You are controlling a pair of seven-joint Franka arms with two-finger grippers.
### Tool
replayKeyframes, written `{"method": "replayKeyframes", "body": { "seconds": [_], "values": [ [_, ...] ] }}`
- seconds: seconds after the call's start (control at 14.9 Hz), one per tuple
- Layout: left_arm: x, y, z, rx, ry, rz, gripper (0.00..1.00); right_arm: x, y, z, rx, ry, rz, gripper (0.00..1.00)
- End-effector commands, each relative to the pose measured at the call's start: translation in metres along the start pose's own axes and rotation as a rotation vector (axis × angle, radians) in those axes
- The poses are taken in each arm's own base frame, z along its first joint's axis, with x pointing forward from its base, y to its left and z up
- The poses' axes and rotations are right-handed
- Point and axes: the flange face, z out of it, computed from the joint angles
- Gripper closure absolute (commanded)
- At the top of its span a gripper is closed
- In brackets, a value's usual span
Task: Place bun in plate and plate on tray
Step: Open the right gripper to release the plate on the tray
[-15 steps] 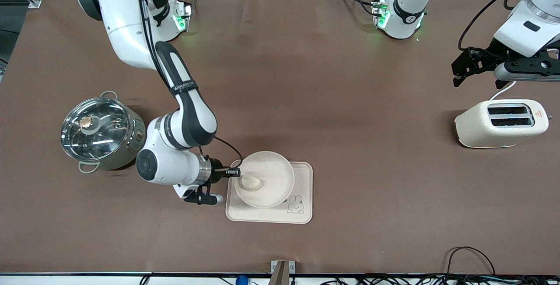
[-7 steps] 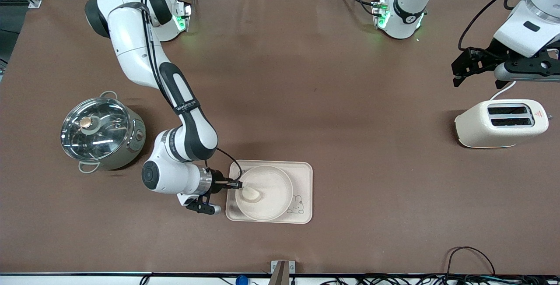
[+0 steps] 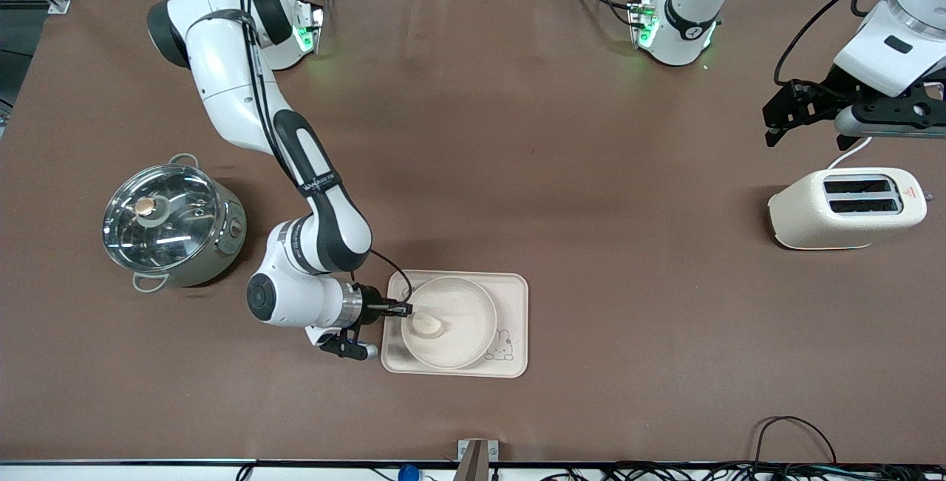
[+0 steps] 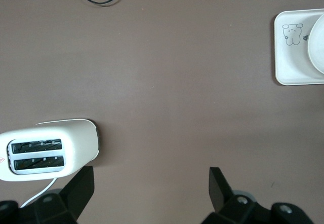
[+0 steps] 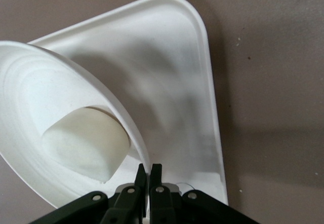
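Note:
The round cream plate [image 3: 458,318] sits over the cream rectangular tray [image 3: 514,296] with the bunny drawing. The pale half-moon bun [image 3: 427,326] lies in the plate. My right gripper [image 3: 405,310] is shut on the plate's rim at the edge toward the right arm's end of the table. In the right wrist view the fingers [image 5: 150,176] pinch the plate's rim [image 5: 129,127], with the bun [image 5: 86,145] inside and the tray [image 5: 202,112] under it. My left gripper [image 3: 802,113] is open and empty, in the air above the toaster [image 3: 846,207], waiting.
A steel pot with a glass lid [image 3: 168,221] stands toward the right arm's end, close to the right arm's wrist. The cream toaster [image 4: 48,149] stands toward the left arm's end with a white cord. Cables lie along the table edge nearest the front camera.
My right gripper has carried the plate with the bun nearer to the front camera and down, so it now lies within the tray's outline. The left arm has not moved.

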Motion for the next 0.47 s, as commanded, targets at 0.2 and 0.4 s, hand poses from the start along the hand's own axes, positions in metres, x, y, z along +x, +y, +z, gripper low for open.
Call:
{"method": "replayKeyframes", "body": {
  "seconds": [0.2, 0.4],
  "values": [
    [0.0013, -0.0011, -0.0049, -0.018, -0.004, 0.01, 0.0, 0.0008, -0.0007, 0.003, 0.019, -0.011, 0.014, 0.93],
    [0.0016, -0.0011, -0.004, -0.018, -0.005, 0.01, 0.0, 0.0006, -0.0008, 0.0011, 0.008, -0.012, 0.002, 0.64]
  ]
}}
